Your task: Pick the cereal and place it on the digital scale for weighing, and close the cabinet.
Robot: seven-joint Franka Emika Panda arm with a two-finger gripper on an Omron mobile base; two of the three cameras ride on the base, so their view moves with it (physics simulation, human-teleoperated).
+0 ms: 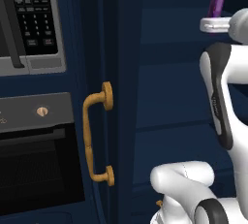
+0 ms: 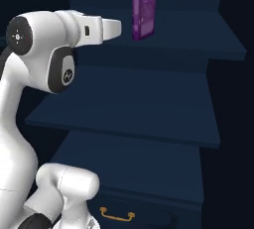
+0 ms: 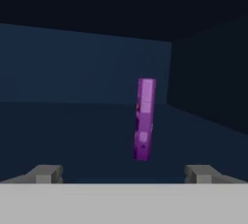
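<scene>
The tall navy-blue pantry cabinet point(image 2: 149, 99) stands open, its dark inner shelves bare but for one item. Beside it sits the black oven and microwave unit point(image 1: 34, 97), and a brass bar handle point(image 1: 97, 136) marks the cabinet's door edge. The white arm's two-finger gripper point(image 3: 123, 172) points into the upper shelf with its fingers spread wide, holding nothing. The small flat purple cereal box point(image 3: 144, 119) stands upright on that shelf, ahead of the fingers and slightly right of centre, edge-on to the hand. Judging from this, an off-centre approach could clip the thin box and topple it backward.
</scene>
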